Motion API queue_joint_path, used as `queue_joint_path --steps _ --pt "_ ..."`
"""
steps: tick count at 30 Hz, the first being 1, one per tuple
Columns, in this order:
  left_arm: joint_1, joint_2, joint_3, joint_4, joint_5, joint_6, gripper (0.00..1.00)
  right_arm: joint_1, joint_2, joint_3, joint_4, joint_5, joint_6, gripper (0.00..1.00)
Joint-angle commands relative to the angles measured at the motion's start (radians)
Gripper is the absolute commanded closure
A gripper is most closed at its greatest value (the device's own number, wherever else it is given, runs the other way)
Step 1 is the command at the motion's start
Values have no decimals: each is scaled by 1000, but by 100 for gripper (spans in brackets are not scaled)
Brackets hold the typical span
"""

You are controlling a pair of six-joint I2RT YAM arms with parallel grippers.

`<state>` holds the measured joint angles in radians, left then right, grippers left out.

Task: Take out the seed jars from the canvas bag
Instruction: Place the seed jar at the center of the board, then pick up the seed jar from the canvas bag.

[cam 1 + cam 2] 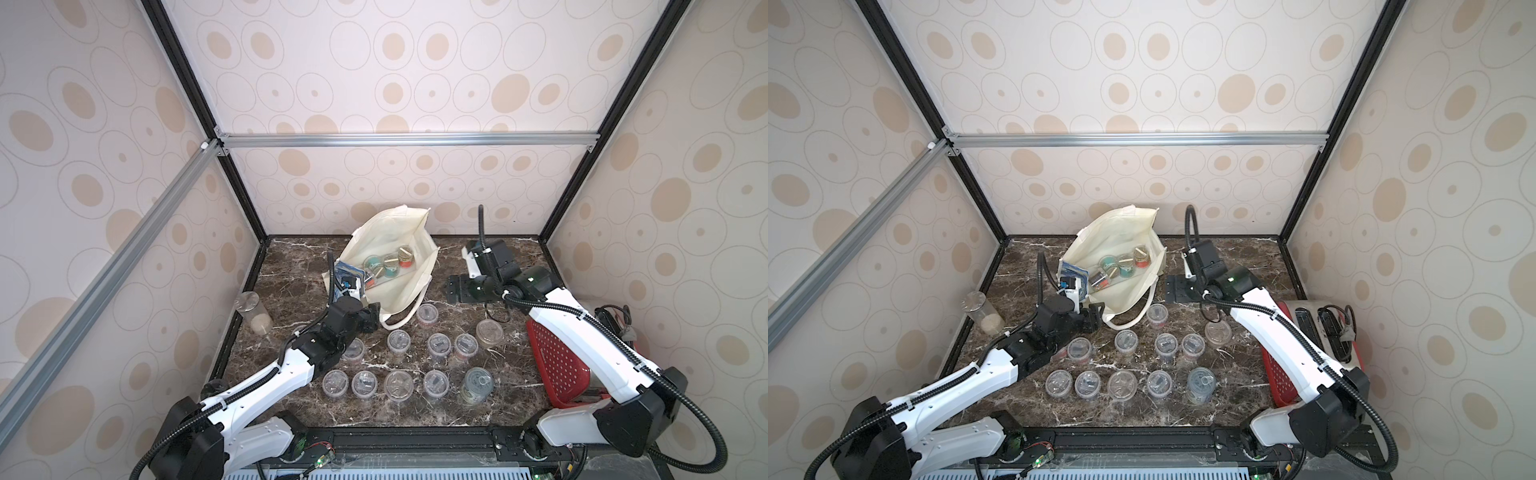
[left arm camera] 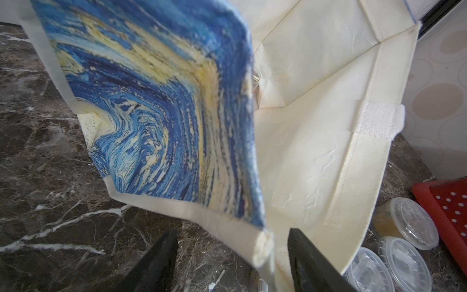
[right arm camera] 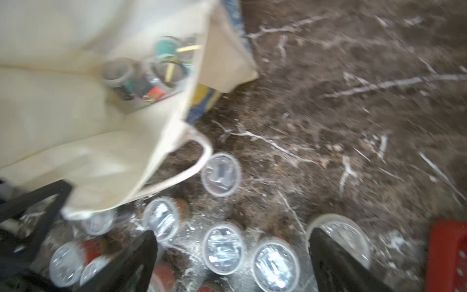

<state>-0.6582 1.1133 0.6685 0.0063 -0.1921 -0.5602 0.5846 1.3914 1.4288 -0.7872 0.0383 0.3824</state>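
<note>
The canvas bag lies open at the back middle of the marble table. Several seed jars lie inside it, also blurred in the right wrist view. More seed jars stand in rows in front of the bag. My left gripper is open at the bag's near corner, with the bag's hem loose between its fingers. My right gripper hangs open and empty to the right of the bag, over lidded jars.
A tall clear cylinder with beige grains stands at the left edge. A metal tin stands at the end of the front jar row. A toaster with a red dotted side fills the right side under my right arm.
</note>
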Motion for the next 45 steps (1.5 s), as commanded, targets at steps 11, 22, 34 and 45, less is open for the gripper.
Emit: queue_joint_path --steps 11,22,34,45 --pt "1 -40 -47 -14 22 -68 33 203 547 443 132 33 15 7" --pt "0 -41 -82 -4 43 -83 36 178 877 636 251 117 95 7" --pt "0 -81 -81 -39 27 -82 40 89 979 719 253 154 174 8" --pt "0 -57 -96 1 75 -125 41 74 1151 966 177 337 218 4"
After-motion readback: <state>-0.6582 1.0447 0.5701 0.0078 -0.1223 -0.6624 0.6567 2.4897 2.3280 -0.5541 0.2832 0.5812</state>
